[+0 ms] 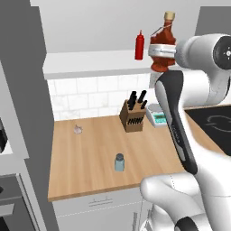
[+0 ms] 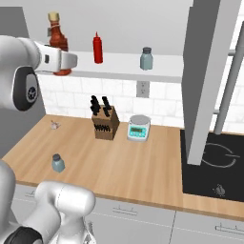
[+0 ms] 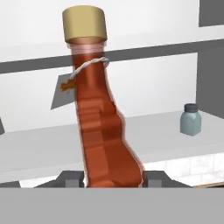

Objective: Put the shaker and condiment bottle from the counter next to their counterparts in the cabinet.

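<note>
The tool [image 3: 113,178] grips the body of the condiment bottle [image 3: 99,127], its orange neck tag too small to read, at cabinet [image 1: 90,63] shelf level near the red squeeze bottle [image 1: 139,45], while the shaker [image 1: 119,162] stands on the surface [image 1: 90,153].

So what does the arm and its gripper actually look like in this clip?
The arm has glossy white rounded shells, with a long dark grey to black panel along one link and a dark round joint cap ringed in grey. No loose cables are visible. The gripper has a white body in the right base view, and in the hand view two small blocky dark grey fingertips.
</note>
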Available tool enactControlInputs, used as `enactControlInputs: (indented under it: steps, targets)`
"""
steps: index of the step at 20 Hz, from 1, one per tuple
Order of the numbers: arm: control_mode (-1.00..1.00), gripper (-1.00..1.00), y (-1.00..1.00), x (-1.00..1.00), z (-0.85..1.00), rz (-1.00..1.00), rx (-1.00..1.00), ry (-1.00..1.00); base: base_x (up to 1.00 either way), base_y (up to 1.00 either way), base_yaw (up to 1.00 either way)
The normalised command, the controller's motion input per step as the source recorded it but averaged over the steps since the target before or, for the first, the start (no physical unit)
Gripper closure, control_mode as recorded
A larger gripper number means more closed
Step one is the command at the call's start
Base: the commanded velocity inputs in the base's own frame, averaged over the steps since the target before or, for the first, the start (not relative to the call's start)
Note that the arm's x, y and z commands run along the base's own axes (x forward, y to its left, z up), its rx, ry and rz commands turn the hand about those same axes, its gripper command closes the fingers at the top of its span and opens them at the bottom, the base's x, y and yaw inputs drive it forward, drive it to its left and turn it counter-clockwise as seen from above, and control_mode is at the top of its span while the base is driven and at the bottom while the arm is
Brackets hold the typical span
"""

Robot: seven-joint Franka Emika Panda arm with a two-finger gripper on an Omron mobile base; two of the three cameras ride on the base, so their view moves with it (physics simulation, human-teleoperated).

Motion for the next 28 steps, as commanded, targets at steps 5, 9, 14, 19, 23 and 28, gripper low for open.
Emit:
enactControlInputs:
  steps: [5, 9, 14, 19, 23, 28]
  targets:
    - [-1.00, 1.00, 0.16, 0.14, -0.12, 0.00, 0.00, -0.01, 0.00, 0.00, 0.00]
    - [-1.00, 1.00, 0.09, 0.37, -0.04, 0.00, 0.00, -0.01, 0.00, 0.00, 0.00]
    - [-1.00, 1.00, 0.11, 0.29, 0.00, 0.00, 0.00, 0.00, 0.00, 0.00, 0.00]
    - [-1.00, 1.00, 0.15, 0.31, -0.18, 0.00, -0.05, 0.00, 0.00, 0.00, 0.00]
    - [-1.00, 1.00, 0.06, 0.41, -0.10, 0.00, -0.04, -0.02, 0.00, 0.00, 0.00]
    - [-1.00, 1.00, 0.00, 0.44, -0.08, 0.00, -0.02, -0.05, 0.00, 0.00, 0.00]
